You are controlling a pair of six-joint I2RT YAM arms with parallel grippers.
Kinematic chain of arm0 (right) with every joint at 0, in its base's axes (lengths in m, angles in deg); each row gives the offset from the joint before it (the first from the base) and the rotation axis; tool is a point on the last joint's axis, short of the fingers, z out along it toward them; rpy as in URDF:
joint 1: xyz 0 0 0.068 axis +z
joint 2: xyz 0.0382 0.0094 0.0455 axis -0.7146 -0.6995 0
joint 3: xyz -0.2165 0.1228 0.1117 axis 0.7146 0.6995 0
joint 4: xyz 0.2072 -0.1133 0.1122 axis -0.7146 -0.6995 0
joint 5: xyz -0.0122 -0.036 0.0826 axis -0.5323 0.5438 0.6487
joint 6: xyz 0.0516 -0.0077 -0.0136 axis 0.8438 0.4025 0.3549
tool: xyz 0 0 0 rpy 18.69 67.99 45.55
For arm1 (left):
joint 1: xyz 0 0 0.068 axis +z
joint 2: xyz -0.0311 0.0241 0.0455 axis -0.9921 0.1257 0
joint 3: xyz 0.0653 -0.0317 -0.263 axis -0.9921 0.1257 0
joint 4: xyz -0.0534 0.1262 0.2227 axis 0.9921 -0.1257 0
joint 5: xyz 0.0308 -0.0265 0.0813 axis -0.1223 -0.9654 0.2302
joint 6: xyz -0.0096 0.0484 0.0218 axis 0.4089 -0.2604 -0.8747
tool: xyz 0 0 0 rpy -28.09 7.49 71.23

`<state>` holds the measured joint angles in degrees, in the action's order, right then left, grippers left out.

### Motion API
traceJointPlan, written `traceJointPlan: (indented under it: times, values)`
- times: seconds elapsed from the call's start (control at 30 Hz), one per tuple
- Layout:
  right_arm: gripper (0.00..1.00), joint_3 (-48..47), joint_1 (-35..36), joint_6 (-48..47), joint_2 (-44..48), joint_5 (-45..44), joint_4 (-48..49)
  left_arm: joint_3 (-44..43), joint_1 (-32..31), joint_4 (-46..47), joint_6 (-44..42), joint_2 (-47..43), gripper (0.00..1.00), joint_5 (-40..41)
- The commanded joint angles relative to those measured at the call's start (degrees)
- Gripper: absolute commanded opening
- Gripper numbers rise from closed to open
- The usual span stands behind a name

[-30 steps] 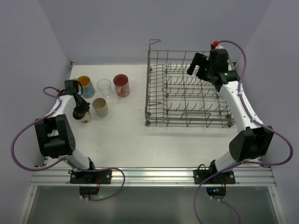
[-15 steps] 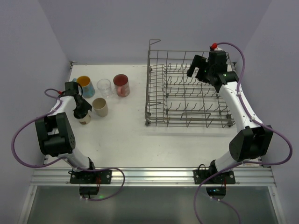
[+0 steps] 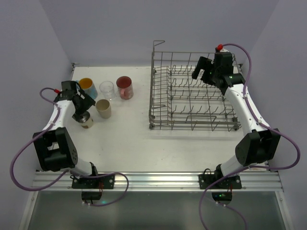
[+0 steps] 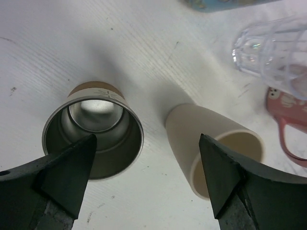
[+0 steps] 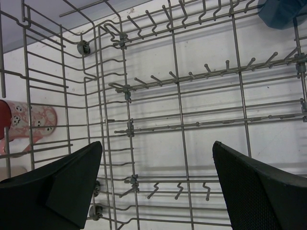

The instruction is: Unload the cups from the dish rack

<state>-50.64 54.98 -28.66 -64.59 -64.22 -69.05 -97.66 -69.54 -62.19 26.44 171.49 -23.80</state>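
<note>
Five cups stand on the table (image 3: 134, 143) at left, well apart from the rack (image 3: 192, 125): a blue-and-orange mug (image 3: 88, 88), a glass (image 3: 107, 90) and a pink mug (image 3: 124, 87) along the back, with a steel-lined cup (image 4: 93, 134) and a beige cup (image 4: 206, 129) in front. The left gripper (image 4: 147, 143) hangs low over the front pair with its jaws spread wide and holding nothing. One finger overlaps the steel-lined cup's rim in the wrist view, and the other sits over the beige cup's mouth.

The hazard here is the way out. A sideways swing instead of a straight lift could clip either rim and tip a cup. The two stand just beside each other, so one toppling would likely take the other, with the glass near enough to follow.

To the right, the rack looks bare but for a dark blue mug (image 5: 280, 12), which appears to sit in a corner and is cut off by the edge of the wrist view. The right gripper (image 5: 157, 146) hovers above the rack's far side, jaws wide apart and empty.

Rows of upright prongs (image 5: 192, 76) and the tall wire wall crowd that corner. A descent off line could snag a finger on the wire and drag the rack, or pinch the mug on its edge so that it slips.
</note>
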Motion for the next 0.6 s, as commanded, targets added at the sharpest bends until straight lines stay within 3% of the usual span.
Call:
traceJointPlan:
  times: [0.0, 0.1, 0.27, 0.5, 0.57]
  values:
    - [0.99, -0.63, -0.05, -1.13, 1.03, -1.58, 1.20, -4.87, 0.65, -3.17, -0.97, -4.97, 0.92, 0.43]
    - [0.99, -2.12, -0.75, -1.66, 0.16, -2.89, 0.94, -7.25, 0.56, -4.14, -1.06, -8.49, 1.00, 1.32]
    - [0.99, -11.06, -3.91, -2.09, -7.13, -8.16, -3.10, -9.54, -0.75, -2.23, -1.06, -14.46, 1.00, -0.43]
    - [0.99, -25.05, -6.02, -8.33, -20.92, -17.75, -3.54, -6.29, -7.24, 11.14, -1.23, -18.07, 0.97, -16.33]
    - [0.99, -29.97, -6.73, -10.62, -25.83, -19.85, -3.37, -6.29, -11.88, 13.33, -1.49, -17.90, 0.97, -16.09]
